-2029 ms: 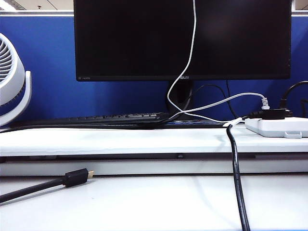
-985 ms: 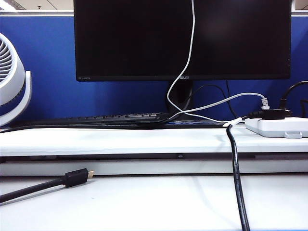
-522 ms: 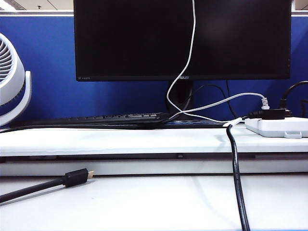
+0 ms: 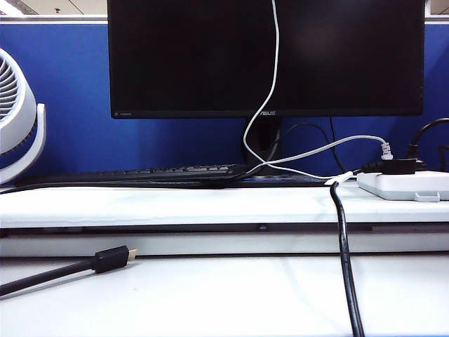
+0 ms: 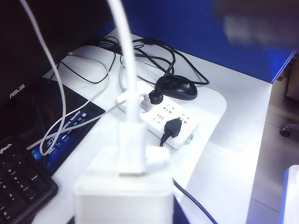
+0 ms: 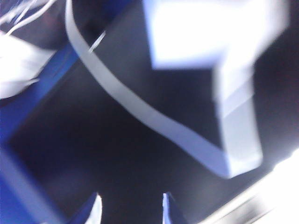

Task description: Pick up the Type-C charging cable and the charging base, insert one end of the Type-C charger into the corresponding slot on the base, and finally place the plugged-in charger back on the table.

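**Plug's in, but this thing can still come apart on the way down**

So the charging base (image 5: 122,196) sits right up close in my left wrist view, high above the table (image 4: 224,295), and the Type-C charging cable (image 5: 127,74) has its white plug seated in the base's top edge. The cord runs up out of view from there and hangs in front of the monitor (image 4: 266,56) in the exterior view.

My left gripper isn't actually visible, so I can't tell its state for sure. My guess is it's gripping the base, since the base hangs in mid-air. My right gripper (image 6: 131,207) shows two fingertips spread apart with nothing between them, though that view is badly blurred.

What worries me:
- the cord is draped past the power strip (image 5: 159,116) and the keyboard (image 5: 18,182), so lowering could snag it and tug the plug out
- a sloppy set-down could tip the base onto the plug and lever it loose
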You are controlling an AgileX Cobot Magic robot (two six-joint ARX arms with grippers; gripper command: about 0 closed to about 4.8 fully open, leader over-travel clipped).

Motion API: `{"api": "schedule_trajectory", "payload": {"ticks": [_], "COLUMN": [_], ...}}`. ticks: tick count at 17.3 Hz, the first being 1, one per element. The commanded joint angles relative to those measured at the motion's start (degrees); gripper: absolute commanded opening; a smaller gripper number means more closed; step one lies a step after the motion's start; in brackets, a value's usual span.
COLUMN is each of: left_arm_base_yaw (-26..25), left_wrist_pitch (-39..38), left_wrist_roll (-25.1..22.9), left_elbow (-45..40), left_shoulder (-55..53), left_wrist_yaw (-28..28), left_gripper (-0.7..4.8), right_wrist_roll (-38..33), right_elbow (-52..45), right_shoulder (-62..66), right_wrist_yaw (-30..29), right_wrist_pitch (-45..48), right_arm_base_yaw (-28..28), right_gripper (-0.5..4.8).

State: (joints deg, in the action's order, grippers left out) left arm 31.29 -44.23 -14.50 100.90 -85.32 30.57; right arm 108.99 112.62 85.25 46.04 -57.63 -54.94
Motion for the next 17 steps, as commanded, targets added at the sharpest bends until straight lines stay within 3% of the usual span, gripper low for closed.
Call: {"api": "schedule_trajectory", "payload": {"ticks": [1, 3, 5, 8, 10, 13, 14, 15, 17], "left_arm_base_yaw": [0.0, 0.0, 0.0, 0.0, 0.0, 0.0, 0.0, 0.0, 0.0], "left_wrist_pitch": [1.0, 1.0, 1.0, 0.7, -0.7, -4.3, -5.7, -6.6, -8.3], "left_wrist_roll": [-1.9, -1.8, -1.8, -1.9, -2.9, -5.2, -6.8, -8.3, -9.4], "left_elbow": [0.5, 0.5, 0.5, 0.5, 0.5, 0.5, 0.5, 0.5, 0.5], "left_shoulder": [0.4, 0.4, 0.4, 0.6, 0.7, 0.7, 0.8, 0.8, 0.8], "left_wrist_yaw": [0.0, 0.1, 0.2, 0.2, 0.1, -0.9, -2.5, -2.4, -2.9], "left_gripper": [-0.06, -0.06, -0.06, -0.06, -0.06, -0.06, -0.06, -0.06, -0.06], "right_wrist_roll": [-10.0, -20.5, -35.4, -37.6, -41.1, -68.1, -81.6, -89.4, -96.3], "right_elbow": [0.2, 0.2, 0.2, 0.2, 0.2, 0.2, 0.2, 0.2, 0.2], "right_shoulder": [-0.3, -0.1, 0.1, 0.1, 0.2, 0.6, 1.0, 1.2, 1.6], "right_wrist_yaw": [0.3, -0.3, -1.2, -1.2, -6.0, -12.7, -15.4, -16.2, -16.4], "right_wrist_pitch": [0.4, 0.5, 0.4, 0.5, 0.7, 1.1, 1.3, 1.2, 0.9], "right_arm_base_yaw": [6.4, 10.3, 13.5, 13.6, 13.4, 12.3, 12.2, 12.2, 12.2], "right_gripper": [1.81, 1.81, 1.81, 1.81, 1.81, 1.81, 1.81, 1.80, 1.80]}}
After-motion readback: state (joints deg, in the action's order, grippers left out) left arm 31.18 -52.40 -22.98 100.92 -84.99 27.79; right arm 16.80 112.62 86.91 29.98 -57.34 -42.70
